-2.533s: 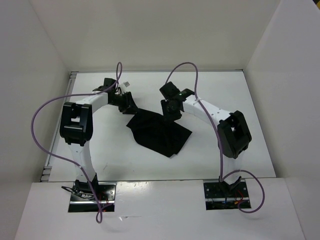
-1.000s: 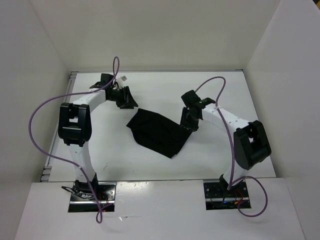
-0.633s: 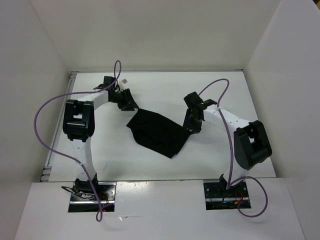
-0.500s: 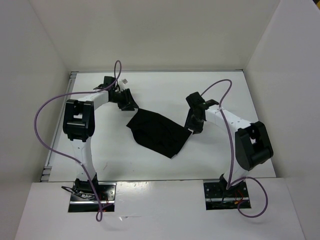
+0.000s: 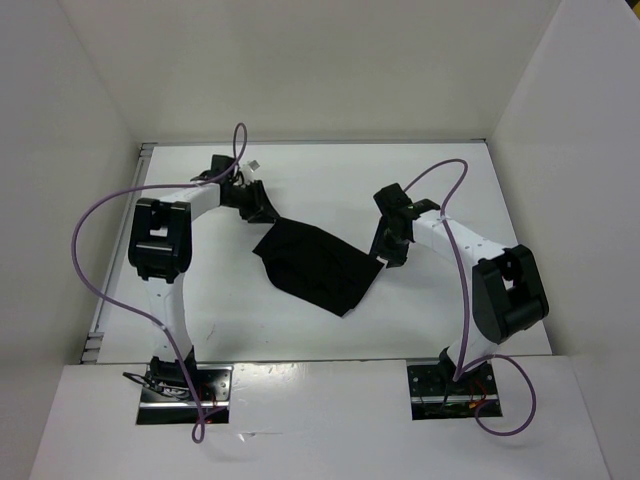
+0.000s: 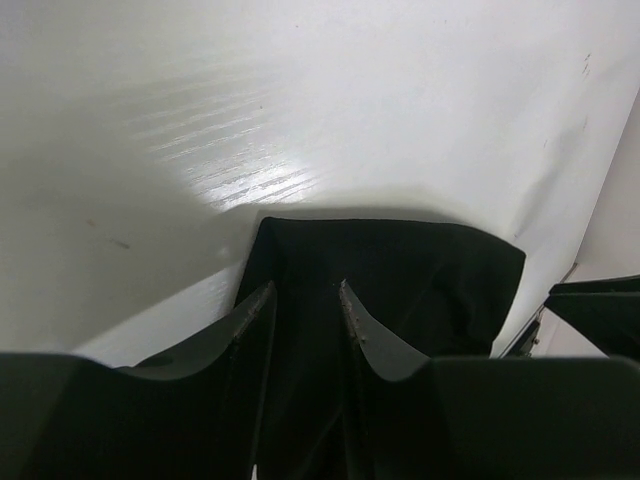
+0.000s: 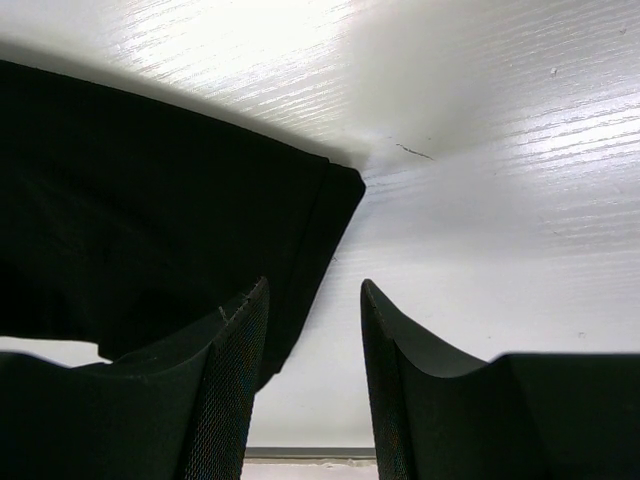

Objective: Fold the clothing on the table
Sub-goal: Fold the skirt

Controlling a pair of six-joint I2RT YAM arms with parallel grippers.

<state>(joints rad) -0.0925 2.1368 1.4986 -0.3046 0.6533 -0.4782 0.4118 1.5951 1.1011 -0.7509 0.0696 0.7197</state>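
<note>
- Compared with a couple of seconds back, the right gripper [image 5: 386, 254] has swung off the top middle of the clothing [image 5: 315, 262] and out to its right-hand corner. The left gripper [image 5: 257, 206] has shuffled onto the upper-left corner. The cloth itself has pretty much stayed put.
- The overhead view gives the whole layout: a black, roughly diamond-shaped piece lying flat around the middle of the white table [image 5: 320, 175], with one arm at each of the two corners.
- You only see the finger detail from the wrist cams. In the left wrist view the fingers are a narrow gap apart, straddling the cloth's corner, with black fabric showing between them. It's not pinched, nothing is lifted.
- In the right wrist view the fingers are spread wider. The cloth's corner edge runs down into the gap, the left finger is over fabric, and the right one is over bare table. It's released, holding nothing.
- The fabric is plain matte black. There's a doubled-over strip along the edge at that right corner.
</note>
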